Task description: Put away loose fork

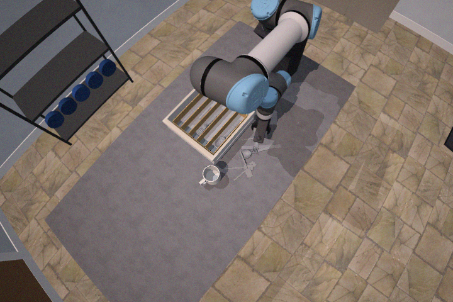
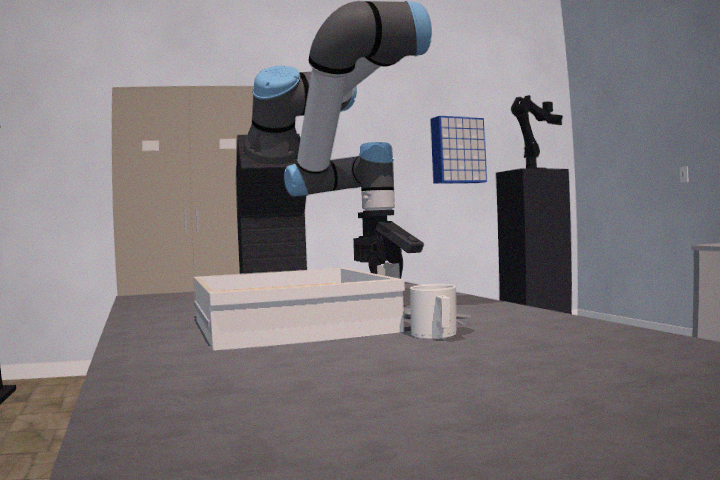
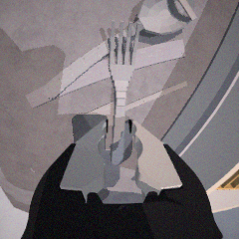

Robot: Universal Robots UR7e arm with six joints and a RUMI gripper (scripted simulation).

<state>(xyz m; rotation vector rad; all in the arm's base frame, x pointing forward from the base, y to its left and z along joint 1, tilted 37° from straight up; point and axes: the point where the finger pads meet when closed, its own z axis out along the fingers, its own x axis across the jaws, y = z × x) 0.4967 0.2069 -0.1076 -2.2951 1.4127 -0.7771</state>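
One loose fork (image 1: 257,146) (image 3: 120,75) lay over other cutlery beside the tray (image 1: 187,141) (image 2: 307,316) (image 3: 226,198), tines pointing away from the gripper (image 1: 261,128) (image 2: 386,273) (image 3: 118,119). Its handle ran between the fingers, which stood narrowly apart with a sliver of space by the handle, not pinching it. Whether the pads were low enough for a sound bite could not be told.

The step seemed to be the grasp: best done by centring the handle, closing squarely across it, then lifting straight up before any sideways travel. A spoon (image 1: 246,153) (image 3: 158,19) lay close by the tines and a pale flat piece (image 3: 166,52) passed beneath them, so a low drag could have hooked either.

Within the tray, the slotted forks (image 1: 200,131) appeared to have their tines toward the mug's end, and the loose one needed matching to them before being lowered flat between the dividers. Farther out, just off the tray's corner, the mug (image 1: 218,175) (image 2: 425,311) stood upright, best given a wide berth.
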